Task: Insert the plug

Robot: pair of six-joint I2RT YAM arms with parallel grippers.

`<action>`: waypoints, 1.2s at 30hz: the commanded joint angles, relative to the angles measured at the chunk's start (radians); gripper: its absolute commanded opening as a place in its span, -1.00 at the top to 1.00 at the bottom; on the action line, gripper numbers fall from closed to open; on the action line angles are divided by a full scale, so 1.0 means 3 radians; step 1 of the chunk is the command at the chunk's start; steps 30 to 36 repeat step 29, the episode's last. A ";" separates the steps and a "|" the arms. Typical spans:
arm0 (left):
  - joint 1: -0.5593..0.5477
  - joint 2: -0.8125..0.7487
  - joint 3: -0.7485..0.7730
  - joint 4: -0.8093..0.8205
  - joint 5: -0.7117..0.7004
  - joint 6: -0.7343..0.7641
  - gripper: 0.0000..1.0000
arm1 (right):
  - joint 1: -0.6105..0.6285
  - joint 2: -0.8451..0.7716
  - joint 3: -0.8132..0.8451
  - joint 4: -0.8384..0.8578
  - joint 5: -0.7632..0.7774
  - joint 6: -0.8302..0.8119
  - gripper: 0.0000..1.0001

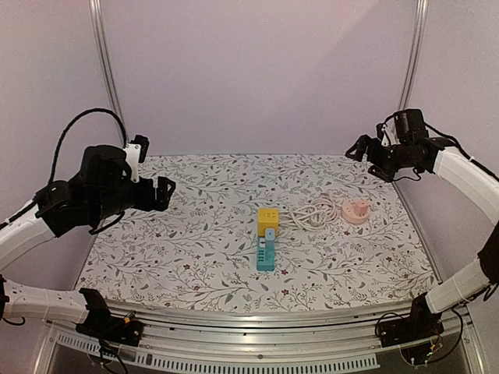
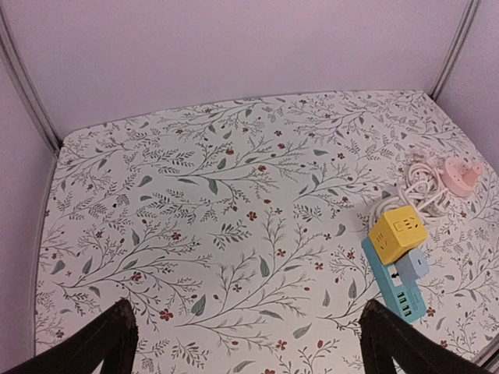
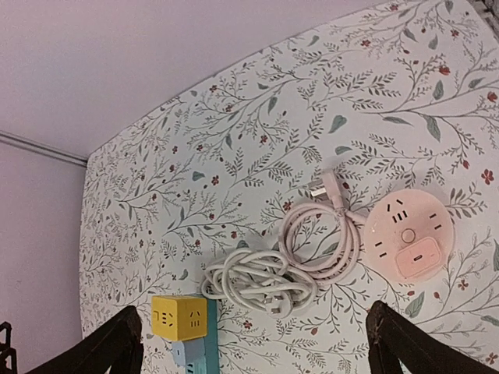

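**Both end effectors spread and empty; plug loose on the worktop**

The right end effector (image 1: 361,148) hangs high with its fingers (image 3: 115,343) wide apart and nothing between them. In its wrist view, the pink plug (image 3: 321,188) lies flat on the floral worktop (image 1: 195,234), ahead of the fingers and roughly midway between them, not inserted in anything. The plug's pink cord (image 3: 316,241) loops nearer to the end effector and runs to the round pink socket hub (image 3: 409,234), which sits toward the right-hand finger. Toward the left-hand finger is a bundled white cable (image 3: 257,284), touching the pink cord. Past it sits a yellow cube socket (image 3: 179,318), against the end of a teal power strip (image 1: 266,255).

The left end effector (image 1: 164,192) is also raised, with its fingers (image 2: 101,343) far apart and empty. The yellow cube, the teal strip and a pale blue adapter (image 2: 412,266) resting on the strip lie off to its right, beside the right-hand finger.
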 commanded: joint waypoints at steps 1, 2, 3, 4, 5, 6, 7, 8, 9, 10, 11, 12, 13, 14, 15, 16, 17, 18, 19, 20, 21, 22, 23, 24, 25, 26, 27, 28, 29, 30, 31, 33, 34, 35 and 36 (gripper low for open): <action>0.0046 0.0016 0.0127 -0.0071 -0.0036 -0.0088 -0.99 | -0.0011 -0.0536 -0.0478 0.0865 -0.0538 -0.0514 -0.98; 0.0046 0.0000 0.0143 -0.0069 -0.0048 -0.0091 -0.99 | -0.0011 -0.0729 -0.0692 0.1034 -0.0613 -0.0577 -0.98; 0.0046 -0.0013 0.0155 -0.0069 -0.0063 -0.0093 -0.99 | -0.0011 -0.0885 -0.0839 0.1217 -0.0686 -0.0604 -0.98; 0.0046 -0.0020 0.0161 -0.0069 -0.0075 -0.0094 -0.99 | -0.0010 -0.0999 -0.0998 0.1377 -0.0749 -0.0625 -0.97; 0.0046 -0.0036 0.0167 -0.0070 -0.0088 -0.0095 -0.99 | -0.0011 -0.1172 -0.1122 0.1501 -0.0781 -0.0629 -0.98; 0.0046 -0.0057 0.0167 -0.0069 -0.0099 -0.0098 -0.99 | -0.0011 -0.1261 -0.1224 0.1596 -0.0807 -0.0613 -0.98; 0.0046 -0.0065 0.0167 -0.0079 -0.0107 -0.0107 -0.99 | -0.0011 -0.1357 -0.1293 0.1633 -0.0817 -0.0599 -0.98; 0.0046 -0.0085 0.0167 -0.0075 -0.0108 -0.0118 -0.99 | -0.0011 -0.1447 -0.1346 0.1650 -0.0830 -0.0575 -0.98; 0.0046 -0.0096 0.0170 -0.0074 -0.0108 -0.0125 -0.99 | -0.0009 -0.1485 -0.1397 0.1652 -0.0843 -0.0546 -0.98; 0.0046 -0.0105 0.0175 -0.0076 -0.0101 -0.0135 -0.99 | -0.0011 -0.1531 -0.1443 0.1655 -0.0853 -0.0532 -0.98; 0.0046 -0.0113 0.0180 -0.0082 -0.0096 -0.0147 -0.99 | -0.0011 -0.1567 -0.1487 0.1656 -0.0855 -0.0508 -0.97; 0.0046 -0.0118 0.0182 -0.0091 -0.0091 -0.0148 -0.99 | -0.0011 -0.1617 -0.1525 0.1658 -0.0859 -0.0492 -0.98; 0.0046 -0.0124 0.0190 -0.0096 -0.0092 -0.0154 -0.99 | -0.0011 -0.1644 -0.1557 0.1663 -0.0860 -0.0471 -0.98; 0.0046 -0.0128 0.0192 -0.0101 -0.0093 -0.0162 -0.99 | -0.0011 -0.1674 -0.1588 0.1665 -0.0864 -0.0463 -0.98; 0.0046 -0.0137 0.0193 -0.0101 -0.0093 -0.0161 -0.99 | -0.0011 -0.1704 -0.1610 0.1661 -0.0869 -0.0453 -0.98; 0.0046 -0.0143 0.0188 -0.0107 -0.0093 -0.0169 -0.99 | -0.0012 -0.1719 -0.1625 0.1658 -0.0870 -0.0447 -0.98; 0.0046 -0.0150 0.0185 -0.0107 -0.0094 -0.0177 -0.99 | -0.0011 -0.1734 -0.1634 0.1651 -0.0867 -0.0444 -0.98; 0.0046 -0.0158 0.0180 -0.0103 -0.0098 -0.0176 -0.99 | -0.0008 -0.1737 -0.1634 0.1644 -0.0868 -0.0441 -0.98; 0.0046 -0.0164 0.0178 -0.0100 -0.0099 -0.0177 -0.99 | -0.0011 -0.1740 -0.1634 0.1636 -0.0865 -0.0445 -0.98; 0.0046 -0.0165 0.0173 -0.0100 -0.0103 -0.0180 -0.99 | -0.0011 -0.1742 -0.1631 0.1635 -0.0863 -0.0450 -0.97; 0.0046 -0.0162 0.0170 -0.0097 -0.0110 -0.0177 -0.99 | -0.0014 -0.1746 -0.1629 0.1633 -0.0858 -0.0448 -0.98; 0.0046 -0.0161 0.0168 -0.0091 -0.0114 -0.0180 -0.99 | -0.0011 -0.1764 -0.1631 0.1639 -0.0819 -0.0454 -0.97; 0.0046 -0.0162 0.0165 -0.0084 -0.0115 -0.0176 -0.99 | -0.0011 -0.1781 -0.1648 0.1661 -0.0777 -0.0437 -0.98; 0.0046 -0.0159 0.0162 -0.0081 -0.0116 -0.0180 -0.99 | -0.0011 -0.1811 -0.1657 0.1666 -0.0745 -0.0431 -0.97; 0.0046 -0.0156 0.0162 -0.0075 -0.0114 -0.0176 -0.99 | -0.0011 -0.1829 -0.1644 0.1653 -0.0716 -0.0438 -0.98; 0.0046 -0.0153 0.0162 -0.0074 -0.0109 -0.0183 -0.99 | -0.0011 -0.1834 -0.1629 0.1618 -0.0692 -0.0455 -0.98; 0.0046 -0.0158 0.0158 -0.0073 -0.0108 -0.0189 -0.99 | -0.0014 -0.1832 -0.1612 0.1598 -0.0676 -0.0475 -0.97; 0.0046 -0.0158 0.0153 -0.0071 -0.0105 -0.0191 -0.99 | -0.0011 -0.1830 -0.1598 0.1586 -0.0670 -0.0480 -0.97; 0.0046 -0.0165 0.0150 -0.0070 -0.0100 -0.0192 -0.99 | -0.0011 -0.1830 -0.1587 0.1578 -0.0683 -0.0481 -0.98; 0.0046 -0.0165 0.0150 -0.0070 -0.0100 -0.0192 -0.99 | -0.0011 -0.1830 -0.1587 0.1578 -0.0683 -0.0481 -0.98; 0.0046 -0.0165 0.0150 -0.0070 -0.0100 -0.0192 -0.99 | -0.0011 -0.1830 -0.1587 0.1578 -0.0683 -0.0481 -0.98; 0.0046 -0.0165 0.0150 -0.0070 -0.0100 -0.0192 -0.99 | -0.0011 -0.1830 -0.1587 0.1578 -0.0683 -0.0481 -0.98; 0.0046 -0.0165 0.0150 -0.0070 -0.0100 -0.0192 -0.99 | -0.0011 -0.1830 -0.1587 0.1578 -0.0683 -0.0481 -0.98; 0.0046 -0.0165 0.0150 -0.0070 -0.0100 -0.0192 -0.99 | -0.0011 -0.1830 -0.1587 0.1578 -0.0683 -0.0481 -0.98; 0.0046 -0.0165 0.0150 -0.0070 -0.0100 -0.0192 -0.99 | -0.0011 -0.1830 -0.1587 0.1578 -0.0683 -0.0481 -0.98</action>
